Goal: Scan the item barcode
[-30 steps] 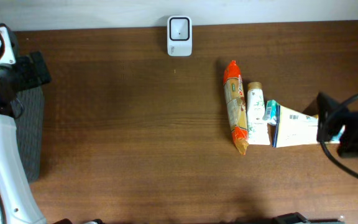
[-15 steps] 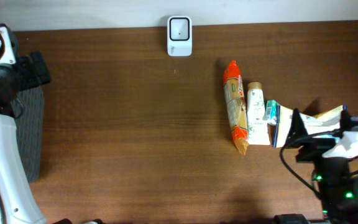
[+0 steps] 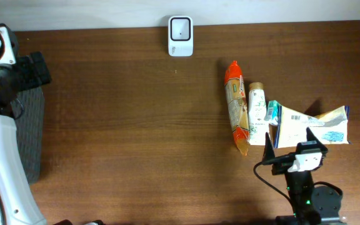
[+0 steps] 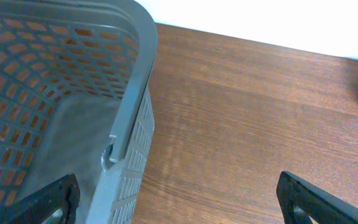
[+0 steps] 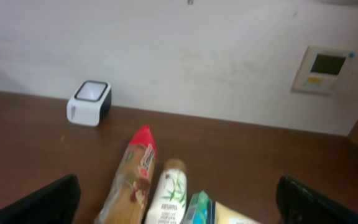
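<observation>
A white barcode scanner (image 3: 180, 36) stands at the table's far edge, also in the right wrist view (image 5: 89, 102). Right of centre lie a long orange-topped pasta pack (image 3: 237, 107), a white tube (image 3: 257, 107), a small teal box (image 3: 272, 112) and a cream pouch (image 3: 308, 128). My right gripper (image 3: 290, 145) hovers open just in front of the pouch, holding nothing; its view shows the pasta pack (image 5: 132, 177) and tube (image 5: 166, 193) between the fingers (image 5: 42, 202). My left gripper (image 4: 179, 211) is open and empty over the basket's edge at far left.
A grey perforated basket (image 4: 129, 93) stands at the table's left end, seen partly under the left arm (image 3: 33, 131). A wall panel with a small display (image 5: 325, 68) hangs behind the table.
The right arm has swung from the table's right edge to the front, now standing just in front of the pouch. The left arm and the items have not moved.
</observation>
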